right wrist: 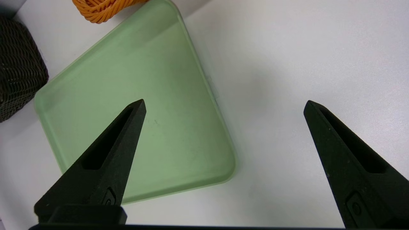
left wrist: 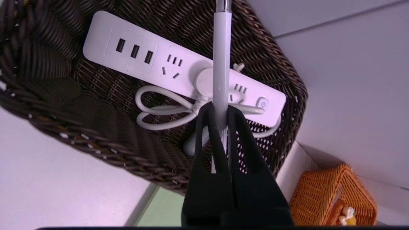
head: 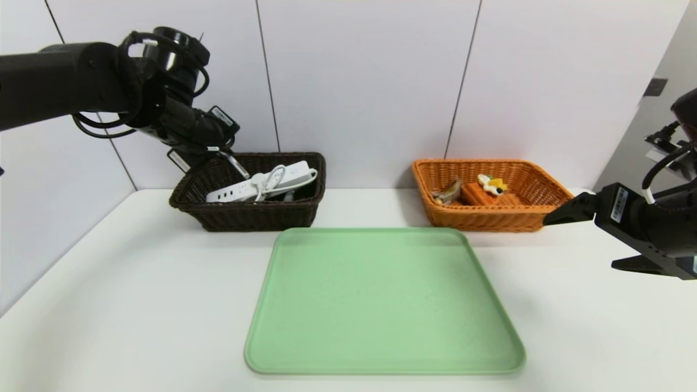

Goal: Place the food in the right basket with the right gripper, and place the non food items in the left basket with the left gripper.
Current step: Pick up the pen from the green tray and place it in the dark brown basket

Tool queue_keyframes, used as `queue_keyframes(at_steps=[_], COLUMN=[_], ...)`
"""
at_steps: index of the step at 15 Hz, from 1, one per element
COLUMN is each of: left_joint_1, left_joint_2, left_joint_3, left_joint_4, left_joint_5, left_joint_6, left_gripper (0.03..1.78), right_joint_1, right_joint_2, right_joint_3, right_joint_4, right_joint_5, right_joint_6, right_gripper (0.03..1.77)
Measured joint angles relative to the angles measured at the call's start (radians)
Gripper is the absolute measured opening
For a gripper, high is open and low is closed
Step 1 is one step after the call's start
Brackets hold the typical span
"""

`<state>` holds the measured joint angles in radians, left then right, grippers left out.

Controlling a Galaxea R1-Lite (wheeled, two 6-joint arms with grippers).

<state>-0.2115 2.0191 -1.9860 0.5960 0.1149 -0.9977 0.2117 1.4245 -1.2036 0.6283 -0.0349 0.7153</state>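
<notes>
Nearest: green tray on the surface. Right tool spread wide, hovering beside it. Farther: left tool clamping pen above dark basket holding power strip; cake and snack in orange basket.

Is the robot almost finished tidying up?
Nearly! The cake and the wrapped snack lie in the orange basket. The power strip is in the dark basket. The left gripper holds the pen above that basket; it only needs dropping. The green tray has nothing on it.
</notes>
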Motion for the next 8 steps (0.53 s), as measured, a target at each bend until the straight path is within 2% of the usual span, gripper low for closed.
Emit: queue_keyframes(at_steps=[3,8], left_joint_1=[0.040,0.071], left_joint_2=[0.074,0.133], left_joint_3=[0.000,0.000], left_joint_4=[-0.016,-0.041], left_joint_5=[-0.020,-0.022], left_joint_6=[-0.033,-0.021], left_gripper=[0.05,0.05], right_joint_1=[0.001,0.006], right_joint_2=[0.000,0.001], right_joint_3=[0.002,0.003], right_joint_4=[0.000,0.000], right_joint_5=[0.000,-0.001], right_joint_6=[-0.003,0.000], right_gripper=[1.71,1.71])
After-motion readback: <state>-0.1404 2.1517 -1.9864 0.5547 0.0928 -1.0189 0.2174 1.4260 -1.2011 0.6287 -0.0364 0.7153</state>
